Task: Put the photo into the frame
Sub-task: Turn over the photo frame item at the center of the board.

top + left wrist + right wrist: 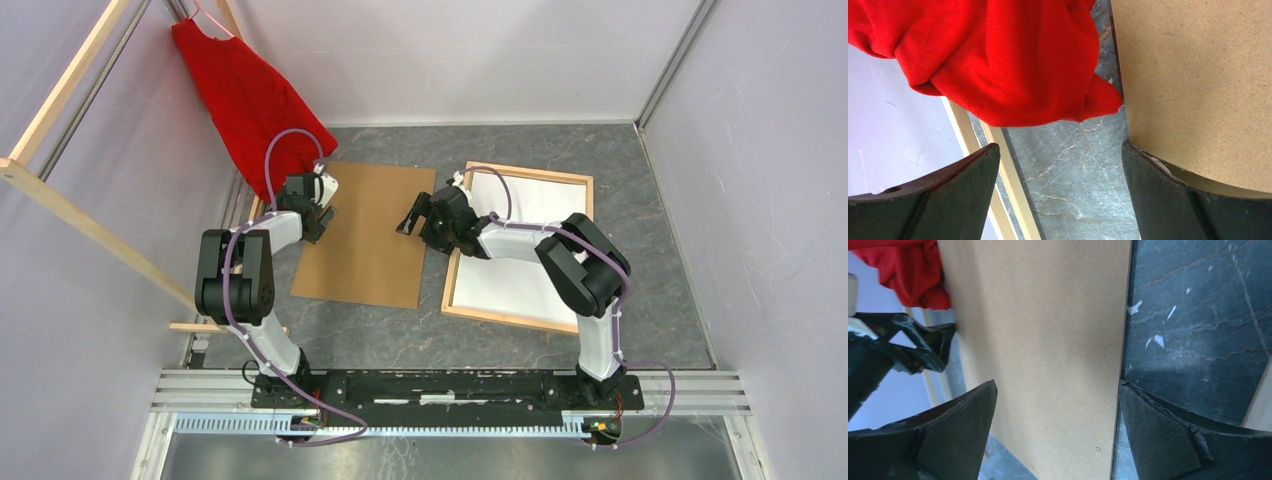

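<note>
Left claw and right claw gape wide, empty, at the board's left and right edges; frame just right of the board.

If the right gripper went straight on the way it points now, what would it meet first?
Probably the flat brown cardboard board, which is spread ahead of the open right gripper; depth is unclear.

No lettering, label or number legible anywhere — brown board, frame and red cloth all plain-surfaced; wrist views just as bare of markings
</note>
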